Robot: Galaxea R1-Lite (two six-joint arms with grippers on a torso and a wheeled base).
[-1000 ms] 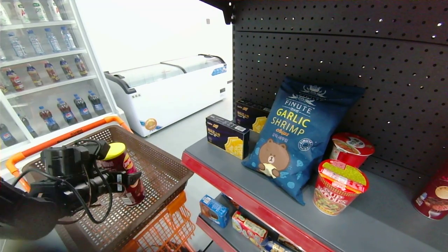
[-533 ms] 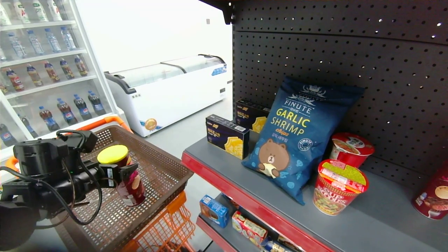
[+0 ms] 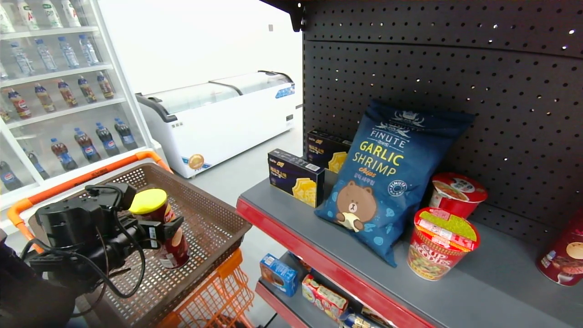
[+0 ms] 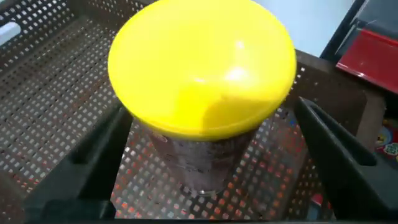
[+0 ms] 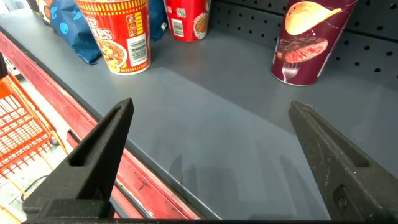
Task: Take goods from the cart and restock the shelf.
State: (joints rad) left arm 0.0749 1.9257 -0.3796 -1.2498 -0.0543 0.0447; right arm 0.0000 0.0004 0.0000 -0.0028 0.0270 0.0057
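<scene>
A dark red chips can (image 3: 167,239) with a yellow lid stands slightly tilted in the brown perforated basket (image 3: 214,214) of the orange cart (image 3: 218,291). My left gripper (image 3: 158,222) is open around the can's upper part, one finger on each side. In the left wrist view the can's (image 4: 202,68) lid sits between the left gripper's (image 4: 211,149) fingers, with small gaps to the body. My right gripper (image 5: 211,168) is open with nothing in it, above a bare stretch of the grey shelf (image 5: 217,106).
On the shelf (image 3: 319,237) stand two dark boxes (image 3: 296,177), a blue shrimp chips bag (image 3: 382,177), two noodle cups (image 3: 439,243) and a red chips can (image 3: 562,255). Lower shelves hold small packs. A drinks fridge and a chest freezer stand behind the cart.
My left gripper swung a little left and up, then came back right. The can's lid shifted slightly with it; its base stayed in the basket.
</scene>
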